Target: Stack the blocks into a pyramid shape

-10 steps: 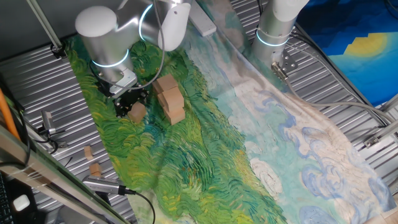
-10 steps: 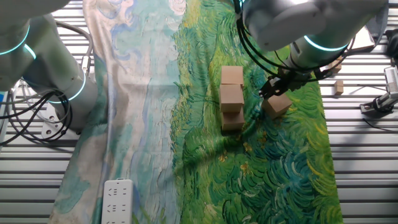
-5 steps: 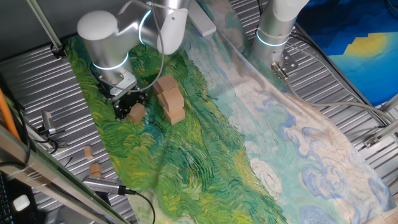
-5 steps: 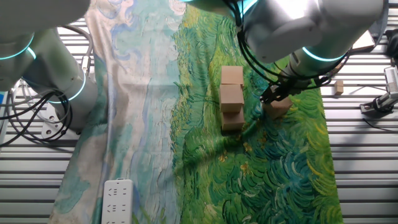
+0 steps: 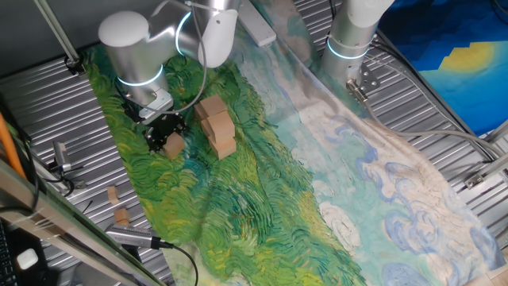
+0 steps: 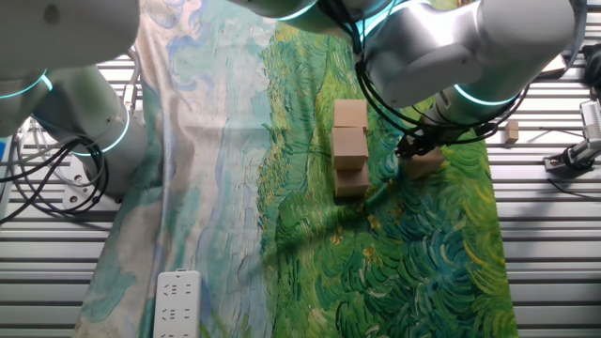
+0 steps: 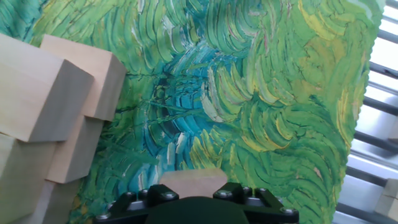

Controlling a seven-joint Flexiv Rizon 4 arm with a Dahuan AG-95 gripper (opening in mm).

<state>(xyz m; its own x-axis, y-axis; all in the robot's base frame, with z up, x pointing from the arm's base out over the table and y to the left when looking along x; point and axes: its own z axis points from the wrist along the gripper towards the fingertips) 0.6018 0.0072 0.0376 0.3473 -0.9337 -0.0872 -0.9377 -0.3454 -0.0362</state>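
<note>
Presently the painted cloth (image 5: 262, 183) covers the table, and the arm's gripper (image 5: 164, 137) hangs low over it, open around a single block (image 5: 175, 145). The stacked blocks (image 5: 216, 127) stand close by at about three o'clock of the gripper in one fixed view, apart from it; their exact count cannot be told. Judged by appearance, each cube is light, rigid and smooth-faced, so two flat opposite sides offer the sound hold. Two small wooden bits (image 5: 117, 205) lie off the cloth.

Pale unpainted wood blocks (image 5: 215, 125) left of the black pincer (image 7: 198, 200); beneath it, a cloth (image 7: 249, 93) of swirling green, yellow and teal brushstrokes.
</note>
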